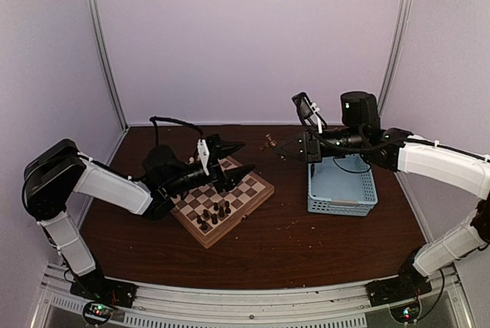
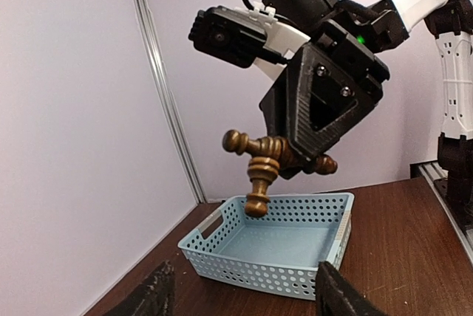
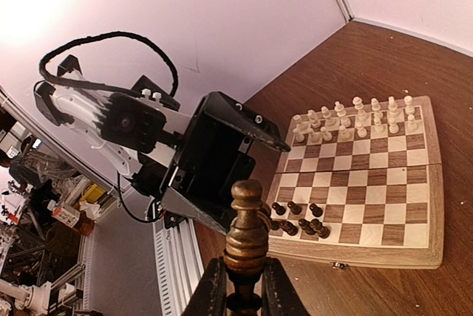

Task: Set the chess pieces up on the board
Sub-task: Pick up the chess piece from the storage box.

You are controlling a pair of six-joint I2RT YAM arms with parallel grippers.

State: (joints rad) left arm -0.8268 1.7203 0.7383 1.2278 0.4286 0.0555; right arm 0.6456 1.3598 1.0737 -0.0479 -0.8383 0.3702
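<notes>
Two tools are seen. L tool (image 1: 239, 158) is held high above the board (image 1: 230, 207), its jaws spread wide w/ nothing btwn them. In the L wrist view only its two dark fingertips (image 2: 157, 295) are shown, at the bottom edge and well apart. R tool (image 1: 285, 149) is held in the air over the counter (image 1: 306, 244), btwn the board and the light blue basket (image 1: 342, 188). Its jaws are set narrow and clamped on a dark brown piece (image 3: 246, 233).

In the L wrist view brown turned shapes are seen crossed at the R tool's tips, one hanging base-down over the basket. Whether more than one piece is gripped cannot be told.

The board is laid askew on the counter, L of centre. On it cream pieces (image 3: 355, 118) are stood in two rows along one edge. A small cluster of dark pieces (image 3: 297, 218) is gathered by the opposite edge, in two short rows. The basket is set R of the board, apart from it. The counter behind the board is clear.
</notes>
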